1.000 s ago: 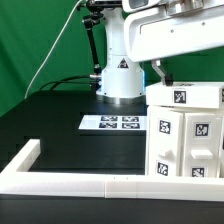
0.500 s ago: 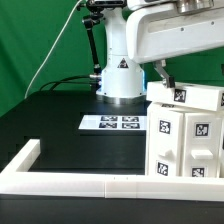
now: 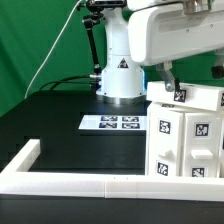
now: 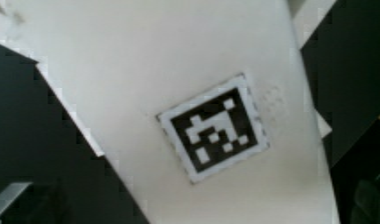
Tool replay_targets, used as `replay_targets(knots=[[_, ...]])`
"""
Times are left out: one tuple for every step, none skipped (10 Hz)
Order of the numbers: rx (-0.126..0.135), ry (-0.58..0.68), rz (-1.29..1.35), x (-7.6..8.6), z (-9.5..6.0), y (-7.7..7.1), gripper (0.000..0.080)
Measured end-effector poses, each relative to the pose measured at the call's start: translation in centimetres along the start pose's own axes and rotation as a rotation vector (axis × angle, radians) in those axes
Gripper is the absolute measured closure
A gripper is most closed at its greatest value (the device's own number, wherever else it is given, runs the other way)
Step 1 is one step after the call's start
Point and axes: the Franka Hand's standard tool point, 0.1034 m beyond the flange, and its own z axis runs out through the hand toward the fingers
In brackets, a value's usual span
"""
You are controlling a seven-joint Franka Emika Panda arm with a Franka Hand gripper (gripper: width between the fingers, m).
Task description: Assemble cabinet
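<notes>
Hanging just above the cabinet [image 3: 185, 135], the gripper [image 3: 192, 78] sits at the exterior view's right. The cabinet stands at the near right of the black table [image 3: 50, 125], against the low white frame [image 3: 90, 183], with the marker board [image 3: 120, 123] farther back and to its left. The pincer is fully apart.

The wrist view is filled by a white panel [image 4: 151, 80] with one tag [image 4: 215, 127], very close. The step looks like work on the cabinet's top piece. The next move probably needs a careful, square descent.
</notes>
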Motion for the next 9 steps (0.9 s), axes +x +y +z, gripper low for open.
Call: replay_targets(knots=[[0.002,-0.005,-0.016,-0.3,0.3,-0.1,0.0002],[-0.001,-0.004,-0.014,-0.5,0.5,-0.1,0.0002],[0.0,-0.007,-0.012,-0.8,0.8,-0.1,0.0002],[-0.004,-0.006,-0.011,-1.0,1.1,-0.1,0.0002],[-0.01,0.0,-0.011,-1.2,1.4,-0.2,0.0002],[-0.013,0.001,-0.011,-1.3,1.6,-0.2,0.0002],[-0.013,0.001,-0.012,-1.4,1.7,-0.3,0.0002],[-0.014,0.001,-0.011,-1.4,1.6,-0.2,0.0136],[-0.014,0.001,-0.01,-1.4,1.6,-0.2,0.0136]])
